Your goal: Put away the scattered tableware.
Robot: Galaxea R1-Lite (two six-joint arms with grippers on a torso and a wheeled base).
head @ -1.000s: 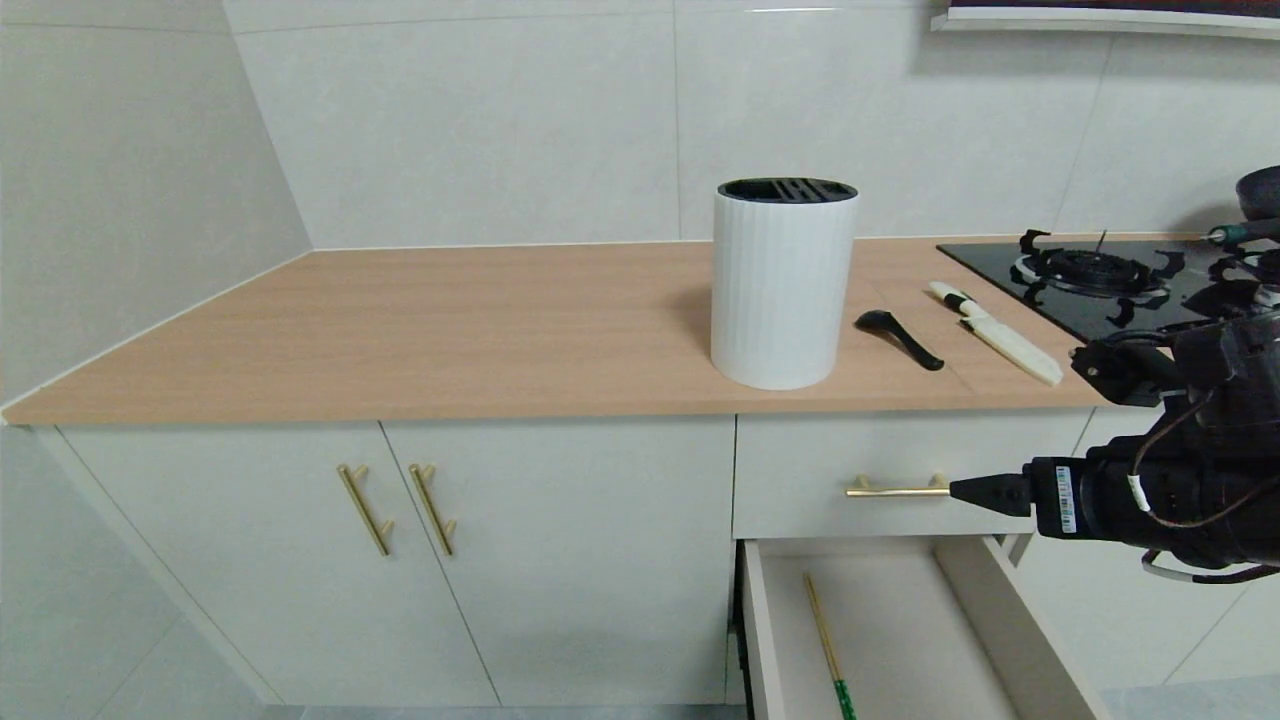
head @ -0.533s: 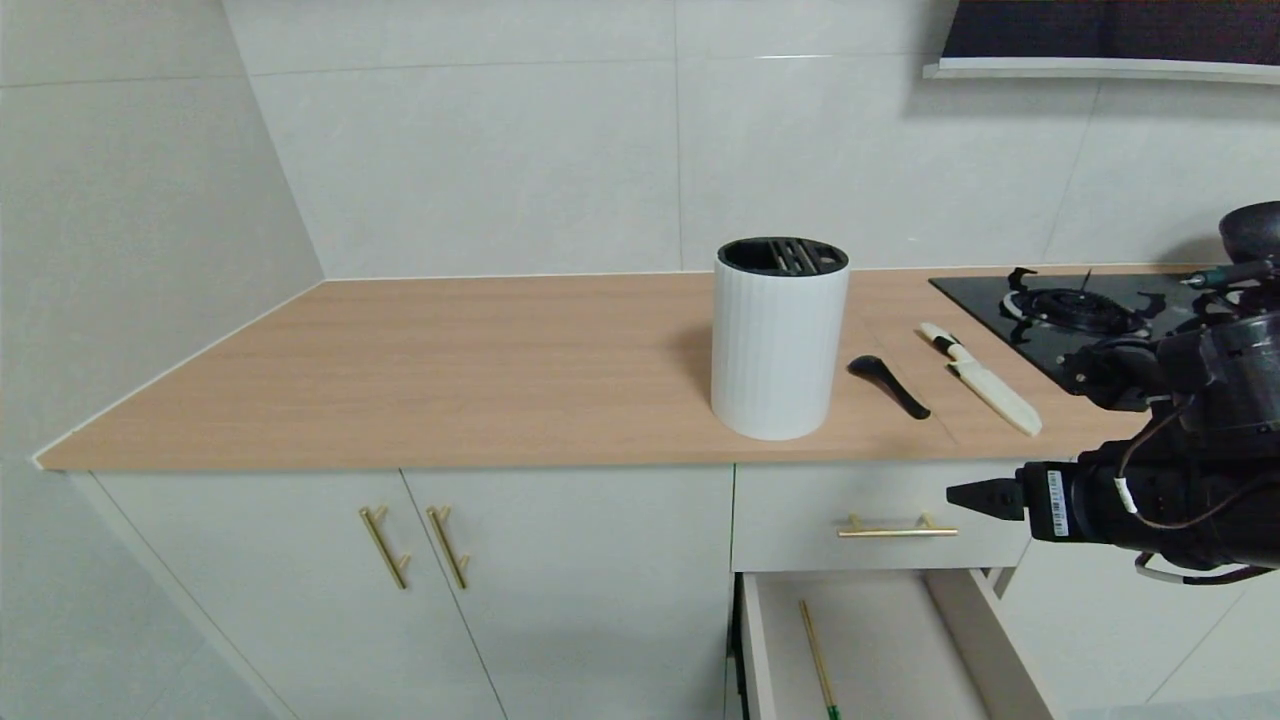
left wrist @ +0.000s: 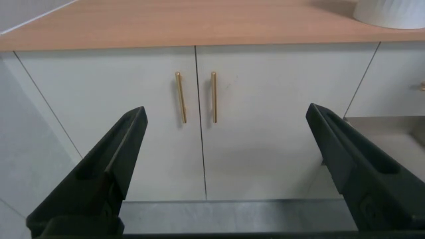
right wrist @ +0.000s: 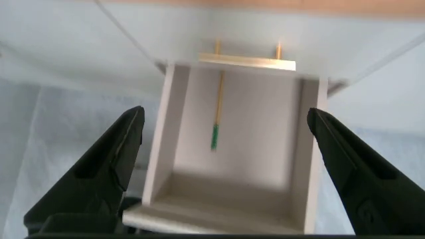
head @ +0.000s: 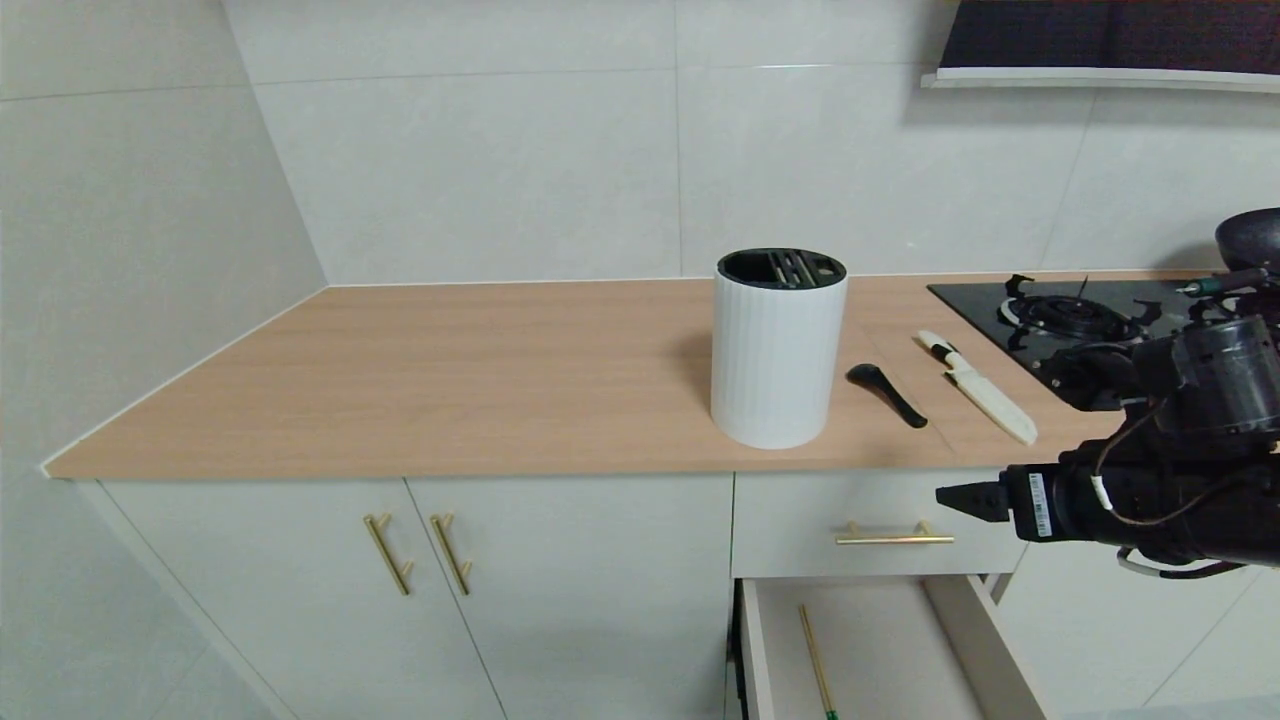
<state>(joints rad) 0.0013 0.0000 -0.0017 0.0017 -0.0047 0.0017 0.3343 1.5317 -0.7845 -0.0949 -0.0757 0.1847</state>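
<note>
Your right arm (head: 1130, 495) is hanging in front of the desk (head: 450, 380), below and well to the right of the holder (head: 778, 360). It is lying roughly level, and its pointed black tip is aiming back toward the holder's side. In the head view that tip is sitting near the gold handle of the shut upper drawer (head: 880, 510). The right pincer (right wrist: 224, 116) is standing wide open with nothing between its fingers. It is looking down into the open drawer (head: 965, 640), which is sitting below the holder and a little to its right. A thin chopstick (right wrist: 217, 109) with a green end is lying lengthwise inside that drawer. You cannot tell whether it is one stick or a pair.

The left pincer (left wrist: 226, 113) is also gaping wide and carrying nothing. It is facing the two cabinet doors (left wrist: 199, 126) below and to the left of the holder, whose base is peeking in at that view's corner.

On the desk, the black spoon (head: 886, 392) is lying just right of the holder. The pale knife (head: 975, 387) is lying farther right, apart from the spoon and between it and the stove (head: 1070, 315).

The frame's edge is cutting off the rest of the right arm, and its dark bulk is making the wrist hard to sort out in the head view. The open drawer's front and the chopstick's green end are running off the bottom edge. A dark pan (head: 1250, 238) beyond the stove is showing only in part.
</note>
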